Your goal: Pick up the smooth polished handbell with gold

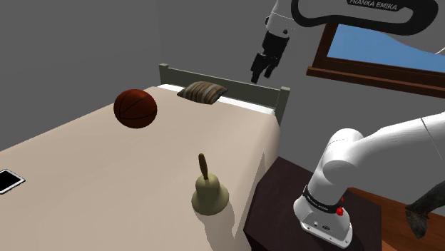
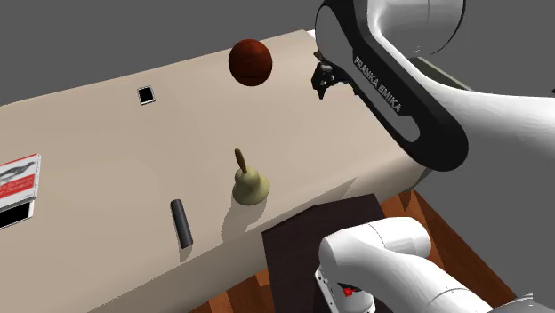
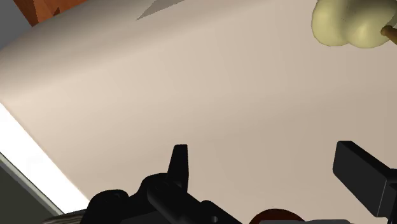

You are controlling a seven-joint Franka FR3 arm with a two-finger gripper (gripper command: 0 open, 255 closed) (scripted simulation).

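Evidently not yet engaged: found claw (image 1: 259,74) open and empty, high over the far part of the bed (image 1: 85,164), well apart from the bell (image 1: 209,189) standing upright by the near edge at the shoulder view's right, handle up for gripping.

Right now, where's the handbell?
The dull-gold handbell with a brown handle stands upright on the beige bed, low centre in the shoulder view, near the edge by the dark stand.
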